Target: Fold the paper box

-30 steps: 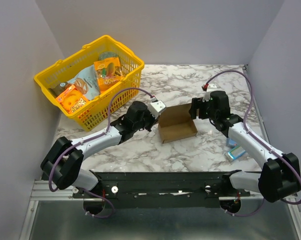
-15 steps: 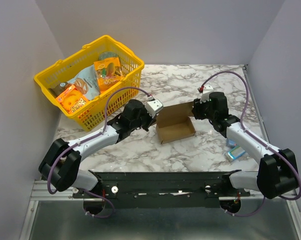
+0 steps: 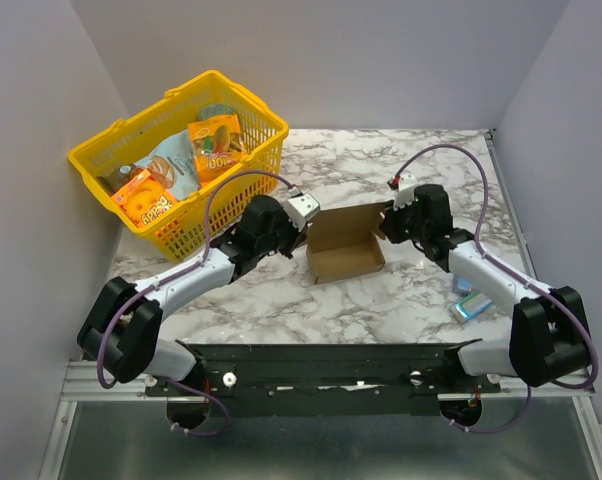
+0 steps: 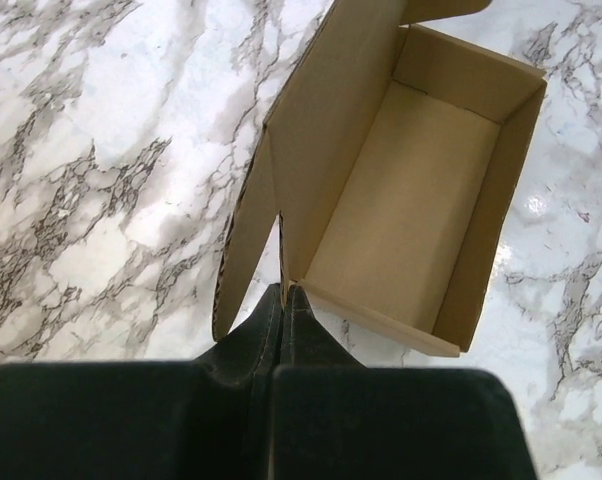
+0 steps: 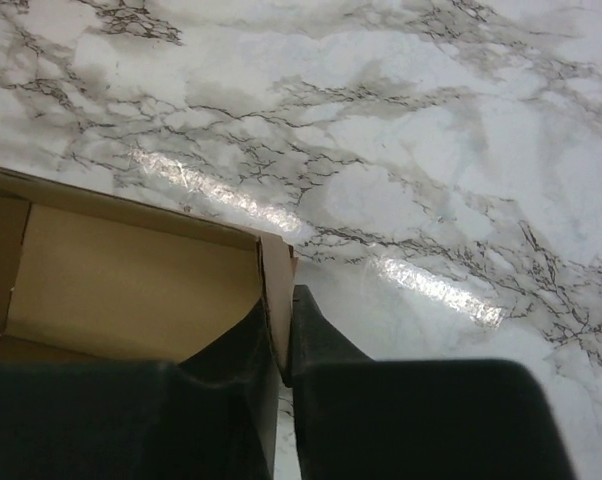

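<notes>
Your risk here was the cardboard itself: the left fingers [image 4: 266,335] were clamped shut on a thin corner edge of the paper box [image 3: 346,245] beside its loose flap, and the right fingers [image 5: 316,335] were nipped narrow onto the lid's opposite side flap. Any uneven pull or twist could have torn the card, slipped a grip, or skewed the light box across the worktop [image 3: 401,295]. The box sat open-topped mid-worktop, just right of the yellow basket [image 3: 181,240], with both arms stretched forward and bent inward, wrists low at its sides.

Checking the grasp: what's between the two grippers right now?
The open paper box, shown in the top view; left gripper and right gripper each pinch a side of the raised lid.
</notes>
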Action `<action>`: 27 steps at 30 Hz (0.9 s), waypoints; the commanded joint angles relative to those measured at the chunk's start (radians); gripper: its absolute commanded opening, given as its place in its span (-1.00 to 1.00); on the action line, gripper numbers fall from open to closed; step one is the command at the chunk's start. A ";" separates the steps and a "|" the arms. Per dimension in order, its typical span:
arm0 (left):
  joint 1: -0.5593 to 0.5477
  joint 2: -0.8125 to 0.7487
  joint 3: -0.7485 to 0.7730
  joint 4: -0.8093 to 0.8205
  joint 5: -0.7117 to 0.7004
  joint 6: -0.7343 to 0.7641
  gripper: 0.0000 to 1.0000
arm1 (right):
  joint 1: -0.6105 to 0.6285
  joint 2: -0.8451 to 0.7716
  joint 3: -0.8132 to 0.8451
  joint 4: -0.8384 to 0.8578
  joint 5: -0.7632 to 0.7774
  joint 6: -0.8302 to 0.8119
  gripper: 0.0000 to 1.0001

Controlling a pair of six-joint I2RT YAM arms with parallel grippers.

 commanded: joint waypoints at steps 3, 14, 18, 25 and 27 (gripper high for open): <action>0.026 0.009 0.042 0.019 0.027 -0.064 -0.29 | 0.003 -0.030 -0.011 0.023 -0.028 -0.002 -0.89; 0.079 0.026 0.046 0.085 0.054 -0.150 0.06 | 0.008 -0.066 -0.032 0.027 0.049 -0.011 -0.92; 0.084 0.035 0.042 0.108 0.065 -0.159 -0.14 | 0.011 -0.069 -0.032 0.027 0.057 -0.011 -0.92; 0.084 0.085 0.051 0.157 0.108 -0.210 -0.52 | 0.023 -0.074 -0.036 0.058 0.077 -0.005 -0.92; 0.084 0.098 0.066 0.162 0.093 -0.243 -0.67 | 0.040 -0.080 -0.043 0.061 0.095 0.003 -0.94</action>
